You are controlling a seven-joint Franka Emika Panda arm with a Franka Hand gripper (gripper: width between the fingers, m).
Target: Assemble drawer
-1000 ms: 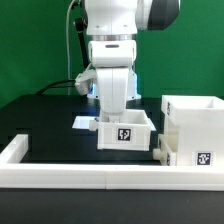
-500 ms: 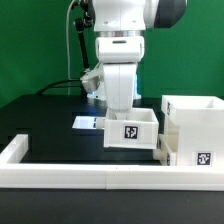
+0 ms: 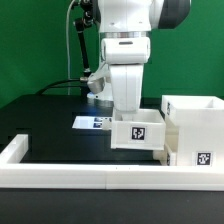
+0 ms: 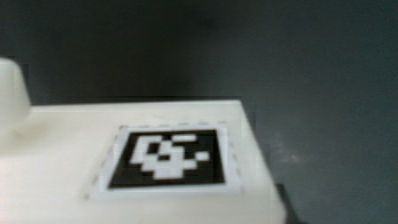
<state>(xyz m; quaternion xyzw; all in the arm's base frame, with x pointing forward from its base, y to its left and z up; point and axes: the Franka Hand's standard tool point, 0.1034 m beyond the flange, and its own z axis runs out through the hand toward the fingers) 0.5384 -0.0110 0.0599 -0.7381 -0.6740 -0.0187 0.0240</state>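
The drawer tray [image 3: 138, 132] hangs above the black bench [image 3: 50, 115], right next to the tall white casing [image 3: 193, 130]. The claw [image 3: 127, 108] reaches down into the tray from above. It is pinched tight.

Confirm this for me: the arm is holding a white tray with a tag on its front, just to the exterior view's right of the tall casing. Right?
Not quite. The tray is to the exterior view's left of the tall casing, not its right. The exterior view shows this. The rest holds: white, a tag on its front, up at the arm.
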